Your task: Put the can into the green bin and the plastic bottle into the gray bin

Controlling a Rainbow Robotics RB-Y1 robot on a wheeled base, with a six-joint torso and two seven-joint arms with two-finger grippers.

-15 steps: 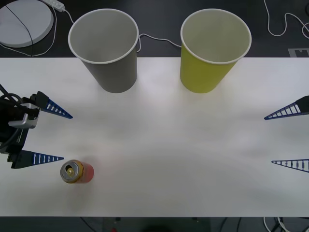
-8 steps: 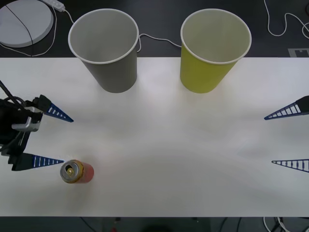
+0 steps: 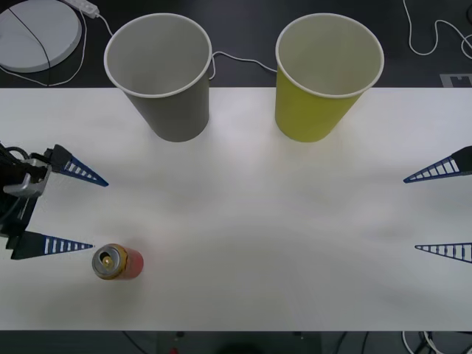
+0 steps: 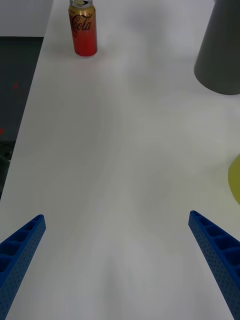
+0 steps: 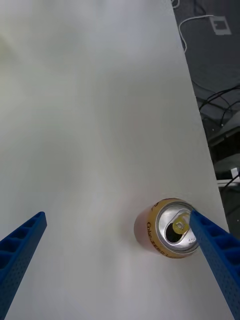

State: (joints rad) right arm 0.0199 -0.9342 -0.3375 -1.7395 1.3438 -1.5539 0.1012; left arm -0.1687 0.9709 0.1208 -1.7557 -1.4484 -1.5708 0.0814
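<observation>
The red-orange can (image 3: 116,262) stands upright near the table's front left corner. My left gripper (image 3: 100,214) is open just left of it, with its nearer fingertip close beside the can's top. In the left wrist view the can (image 5: 167,235) sits right by one finger of the left gripper (image 5: 117,214). The gray bin (image 3: 158,74) stands at the back left and the green bin (image 3: 328,74) at the back right, both upright. My right gripper (image 3: 411,214) is open at the table's right edge. From the right gripper (image 4: 116,216) the can (image 4: 83,29) is far off. The plastic bottle is out of view.
The white table (image 3: 258,221) stretches between the two arms. Behind it lie a round white disc (image 3: 37,33) and white cables (image 3: 236,59) on a dark floor. The table's front edge runs close to the can.
My left gripper has drifted slightly to the left and toward the front edge, staying open. The can, both bins and the right gripper have not moved.
</observation>
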